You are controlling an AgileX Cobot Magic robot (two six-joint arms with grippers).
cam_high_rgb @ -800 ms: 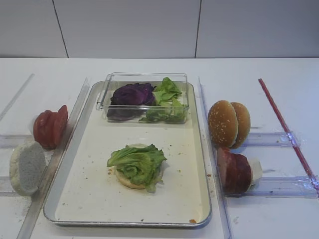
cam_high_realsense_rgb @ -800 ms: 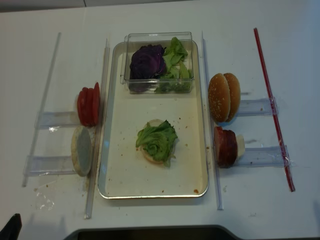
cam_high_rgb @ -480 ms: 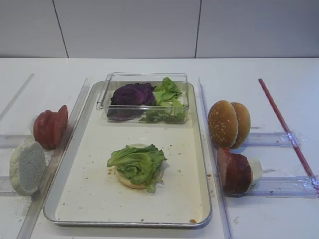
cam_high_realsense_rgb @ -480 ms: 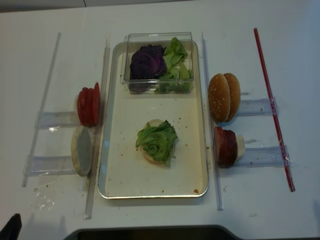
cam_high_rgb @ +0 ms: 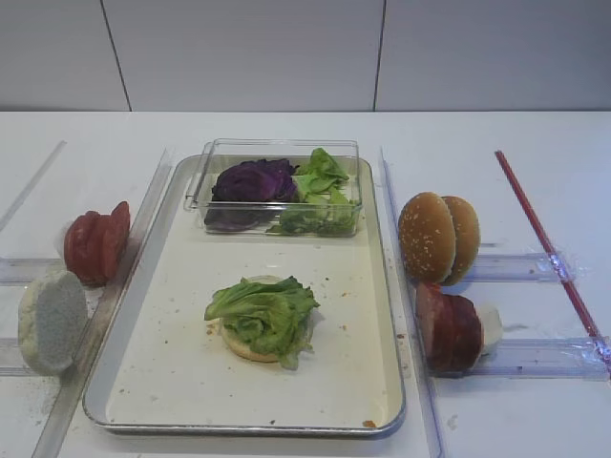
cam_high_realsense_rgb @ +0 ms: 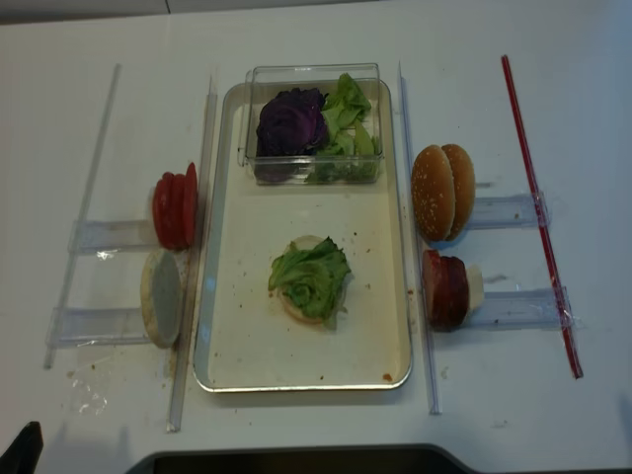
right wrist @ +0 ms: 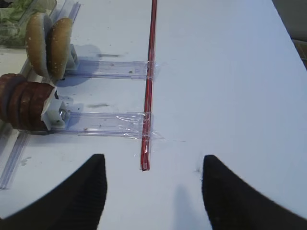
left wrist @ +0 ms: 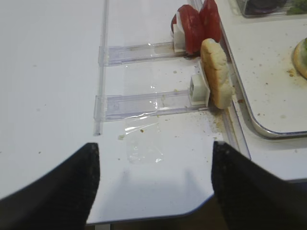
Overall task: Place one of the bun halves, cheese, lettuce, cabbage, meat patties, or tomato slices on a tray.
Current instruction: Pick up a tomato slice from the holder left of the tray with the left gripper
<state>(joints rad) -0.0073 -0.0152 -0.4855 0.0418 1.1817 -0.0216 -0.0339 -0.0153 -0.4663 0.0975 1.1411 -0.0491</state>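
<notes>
On the silver tray (cam_high_rgb: 172,367) lies a bun half topped with lettuce (cam_high_rgb: 263,313). Tomato slices (cam_high_rgb: 95,243) and a pale bun half (cam_high_rgb: 52,320) stand on edge left of it; they show again in the left wrist view as tomato slices (left wrist: 196,26) and bun half (left wrist: 216,72). Right of the tray stand two bun halves (cam_high_rgb: 439,237) and meat patties (cam_high_rgb: 449,329). Cabbage (cam_high_rgb: 253,179) is in a clear box. No cheese shows. My left gripper (left wrist: 153,148) hangs open over the table's front edge. My right gripper (right wrist: 153,160) is open above bare table.
The clear plastic box (cam_high_rgb: 277,186) sits at the tray's far end, with more lettuce (cam_high_rgb: 320,196) in it. Clear plastic rails (cam_high_rgb: 520,358) hold the food stacks on both sides. A red strip (right wrist: 148,96) runs along the right. The table's front edge (left wrist: 158,215) is near the left gripper.
</notes>
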